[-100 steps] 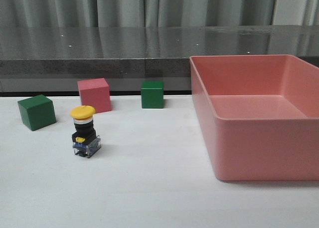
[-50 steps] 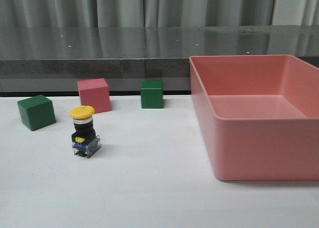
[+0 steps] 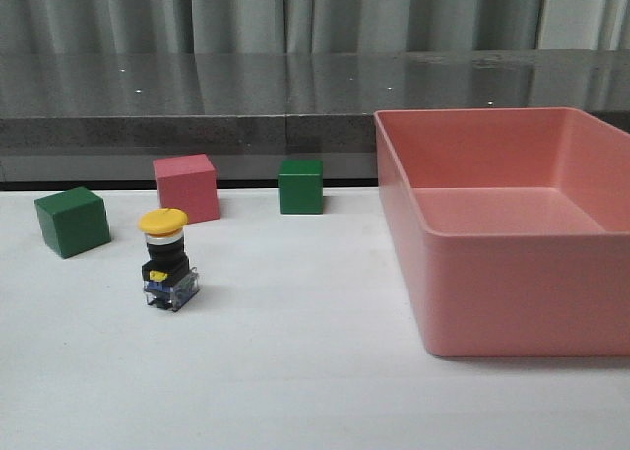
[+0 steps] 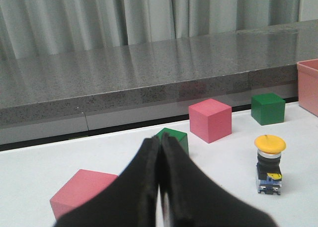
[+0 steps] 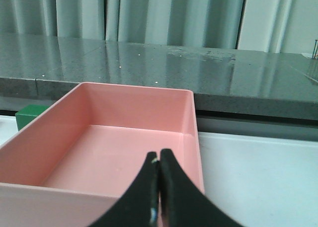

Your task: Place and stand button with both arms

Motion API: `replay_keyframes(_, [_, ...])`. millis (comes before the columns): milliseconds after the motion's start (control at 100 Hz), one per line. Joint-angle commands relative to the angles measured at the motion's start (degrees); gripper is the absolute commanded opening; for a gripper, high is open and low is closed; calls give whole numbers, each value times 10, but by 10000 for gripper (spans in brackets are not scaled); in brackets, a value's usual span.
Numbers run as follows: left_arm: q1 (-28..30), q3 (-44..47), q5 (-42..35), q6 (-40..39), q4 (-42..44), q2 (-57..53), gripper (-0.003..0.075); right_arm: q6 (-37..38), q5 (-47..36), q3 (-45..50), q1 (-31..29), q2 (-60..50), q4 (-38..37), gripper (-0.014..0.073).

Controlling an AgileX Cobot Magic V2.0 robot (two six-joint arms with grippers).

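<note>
The button (image 3: pixel 167 260) stands upright on the white table, yellow cap up, black body on a clear and blue base. It also shows in the left wrist view (image 4: pixel 269 164), upright, off to one side of my left gripper (image 4: pixel 160 140). That gripper is shut and empty, well short of the button. My right gripper (image 5: pixel 158 155) is shut and empty, held above the near wall of the pink bin (image 5: pixel 114 147). Neither arm shows in the front view.
A green cube (image 3: pixel 72 221), a pink cube (image 3: pixel 186 187) and a second green cube (image 3: pixel 300 185) sit behind the button. The large pink bin (image 3: pixel 512 302) fills the right side. Another pink cube (image 4: pixel 79 194) lies close to my left gripper. A dark counter runs along the back.
</note>
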Motion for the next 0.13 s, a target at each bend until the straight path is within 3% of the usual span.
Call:
replay_keyframes(0, [2, 26, -52, -5, -1, -15, -20, -1, -43, -7, 1, -11, -5, -62])
replay_keyframes(120, [2, 26, -52, -5, -1, -15, -20, -1, -43, -7, 1, -11, -5, -62])
